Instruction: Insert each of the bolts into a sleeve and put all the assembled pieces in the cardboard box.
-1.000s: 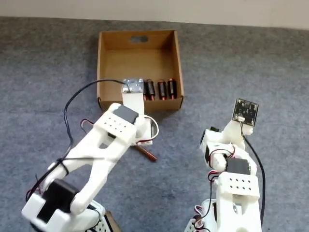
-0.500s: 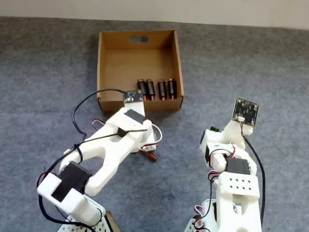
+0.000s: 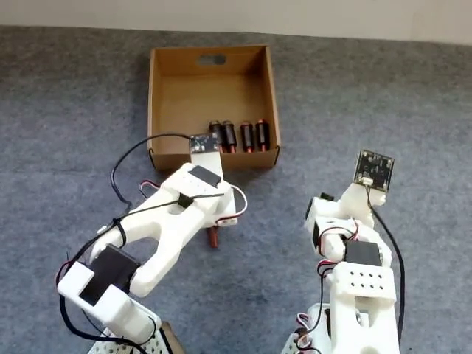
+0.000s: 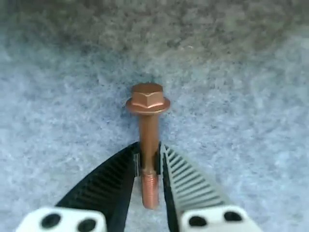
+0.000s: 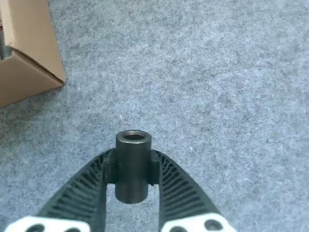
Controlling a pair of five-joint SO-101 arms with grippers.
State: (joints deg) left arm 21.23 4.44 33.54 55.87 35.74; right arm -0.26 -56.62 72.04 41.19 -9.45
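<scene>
bolt (image 4: pixel 148 123) turned in left tool (image 4: pixel 149 149) | cardboard box (image 3: pixel 152 96) — four assembled pieces (image 3: pixel 247 136) inside

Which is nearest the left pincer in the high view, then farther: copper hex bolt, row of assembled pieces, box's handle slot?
1. Copper hex bolt, held in the left pincer.
2. Row of assembled pieces, by near wall of brown cardboard box.
3. Handle slot, in its far wall.

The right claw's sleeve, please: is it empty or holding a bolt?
Empty: the sleeve in the right claw shows an open bore; the bolt is in the left claw.
</scene>
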